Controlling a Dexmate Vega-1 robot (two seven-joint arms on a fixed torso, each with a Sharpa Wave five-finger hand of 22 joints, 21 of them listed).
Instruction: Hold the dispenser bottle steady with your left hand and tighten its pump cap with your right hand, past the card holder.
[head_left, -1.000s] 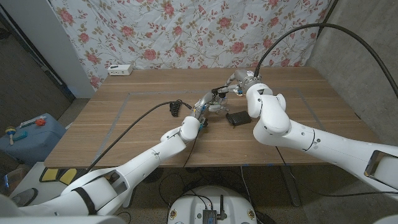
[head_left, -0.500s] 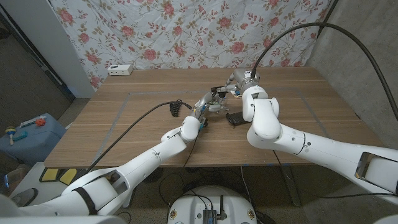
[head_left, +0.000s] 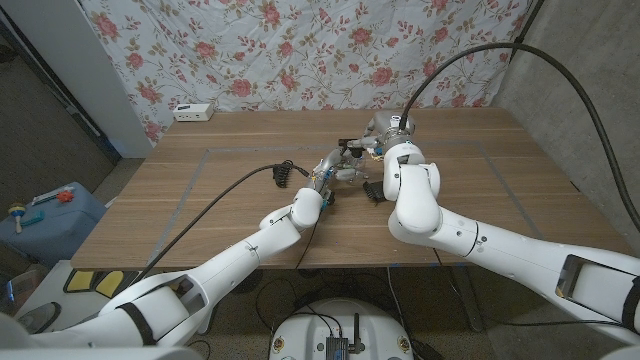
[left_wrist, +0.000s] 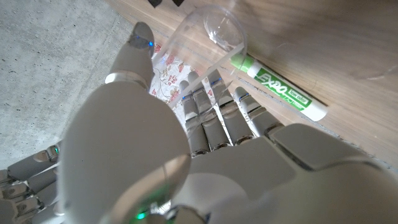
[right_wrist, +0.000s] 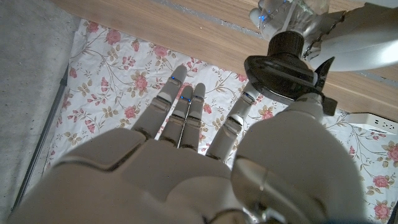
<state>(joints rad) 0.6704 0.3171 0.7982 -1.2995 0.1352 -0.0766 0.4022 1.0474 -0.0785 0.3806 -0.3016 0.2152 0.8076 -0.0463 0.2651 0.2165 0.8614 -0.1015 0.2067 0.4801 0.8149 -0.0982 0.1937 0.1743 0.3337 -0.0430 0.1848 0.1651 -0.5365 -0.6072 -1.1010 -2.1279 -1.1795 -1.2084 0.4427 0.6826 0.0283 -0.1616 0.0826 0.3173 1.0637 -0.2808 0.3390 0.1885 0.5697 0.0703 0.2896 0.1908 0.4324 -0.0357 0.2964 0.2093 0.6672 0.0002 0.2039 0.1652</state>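
Left hand (left_wrist: 186, 162) grips clear plastic dispenser bottle (left_wrist: 208, 43); right hand (right_wrist: 205, 155) pinches its black pump cap (right_wrist: 283, 71) (other fingers spread); dark card holder (head_left: 372, 190) mostly hidden by right arm

Clear glossy plastic dispenser bottle (left_wrist: 208, 43), matt black pump cap (right_wrist: 283, 71), wood-grain table (head_left: 200, 190), floral cloth backdrop (head_left: 300, 50).

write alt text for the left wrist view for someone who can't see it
The robot's left hand, seen from behind, wraps its fingers around a clear dispenser bottle over the wooden table. A green-capped EXPO marker lies on the wood beside the bottle.
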